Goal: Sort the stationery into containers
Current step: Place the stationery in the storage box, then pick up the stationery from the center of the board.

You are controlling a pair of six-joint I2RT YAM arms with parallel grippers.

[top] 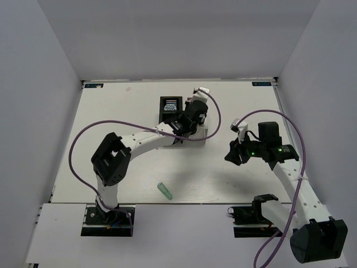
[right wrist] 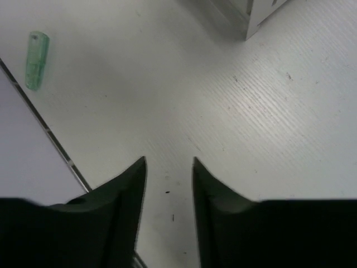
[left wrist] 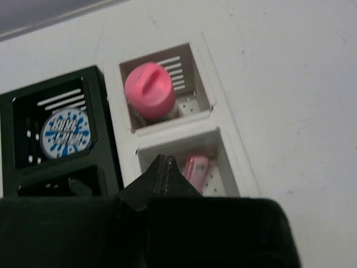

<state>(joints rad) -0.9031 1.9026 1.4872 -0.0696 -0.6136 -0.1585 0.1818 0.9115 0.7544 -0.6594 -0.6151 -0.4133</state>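
Translucent green capsule-shaped piece [top: 165, 191] on desk [top: 223, 178]: light, stiff, likely rolls; pinch mid-body, crosswise; right jaws spread, left jaws pressed together.

White box [left wrist: 174, 128], slotted walls, two compartments: far one holds pink tube [left wrist: 148, 89] upright, round end up; near one holds pink piece [left wrist: 195, 167], partly hidden. Black box [left wrist: 106, 139] right against its left side, blue roll [left wrist: 66, 134] flat inside. Green capsule [top: 165, 190] flat on bench [top: 111, 111], well apart from white box.
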